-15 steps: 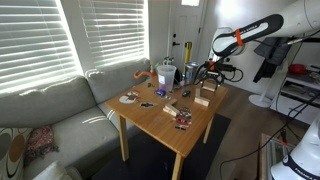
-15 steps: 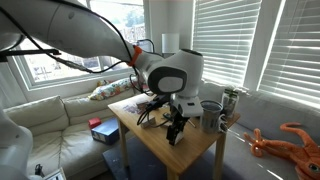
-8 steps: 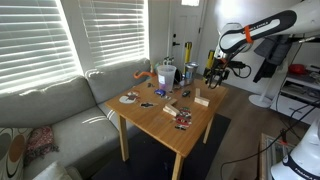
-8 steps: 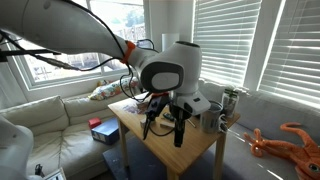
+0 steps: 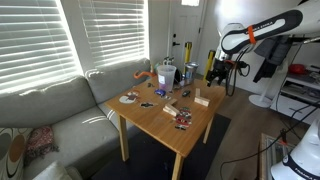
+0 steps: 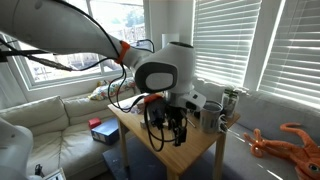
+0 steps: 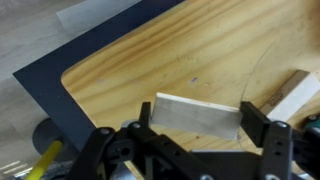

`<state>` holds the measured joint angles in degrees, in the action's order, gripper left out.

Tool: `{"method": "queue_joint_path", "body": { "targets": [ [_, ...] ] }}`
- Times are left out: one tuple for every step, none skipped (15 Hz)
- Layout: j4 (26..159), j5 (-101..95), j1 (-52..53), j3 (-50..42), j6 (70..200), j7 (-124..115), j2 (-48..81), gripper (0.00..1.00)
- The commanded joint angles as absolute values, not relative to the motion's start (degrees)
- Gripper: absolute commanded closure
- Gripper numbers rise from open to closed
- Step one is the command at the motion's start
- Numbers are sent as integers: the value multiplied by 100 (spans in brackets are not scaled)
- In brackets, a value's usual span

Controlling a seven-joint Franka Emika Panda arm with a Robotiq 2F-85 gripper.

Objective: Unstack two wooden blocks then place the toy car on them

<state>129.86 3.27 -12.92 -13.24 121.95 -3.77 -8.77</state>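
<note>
Looking through the wrist view, I see the gripper (image 7: 197, 116) pinching a block (image 7: 198, 113) end to end: one of the fingers (image 7: 256, 122) presses on each short end, and the pale plank spans the whole gap between them, held level above the table (image 7: 200, 50) with its shadow just beneath. A second block (image 7: 301, 94) lies flat on the table, tilted, apart from the held one. In an exterior view the gripper (image 5: 215, 73) hangs above the table (image 5: 160, 125) at the side nearest the arm, and the second block (image 5: 201, 98) rests on the table below and just inward of it; the held block is too small there for me to make out. In an exterior view the gripper (image 6: 172, 132) is up over the table (image 6: 135, 118), partly masked by the arm's bulk. The table is light grained wood, with small clutter toward the window side. A dark rug (image 7: 60, 100) shows past the table's edge. A grey sofa (image 5: 60, 110) stands beside the table under white blinds (image 5: 100, 35), and an orange toy (image 6: 290, 140) lies beyond the table.
</note>
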Motion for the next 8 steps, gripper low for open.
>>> {"method": "queue_joint_path", "body": {
  "targets": [
    [13181,157,-1162,-1245,12157,457,-1101,38],
    [13191,118,-1120,-1215,12137,676,-1099,38],
    [13197,81,-1070,-1182,12126,871,-1091,38],
    [13196,20,-1023,-1148,12114,1057,-1075,38],
    [13202,-32,-968,-1112,12107,1239,-1067,38],
    [13200,-82,-916,-1085,12095,1440,-1058,38],
    [13208,-129,-867,-1061,12096,1642,-1055,38],
    [13209,-176,-819,-1037,12093,1843,-1042,38]
  ]
}}
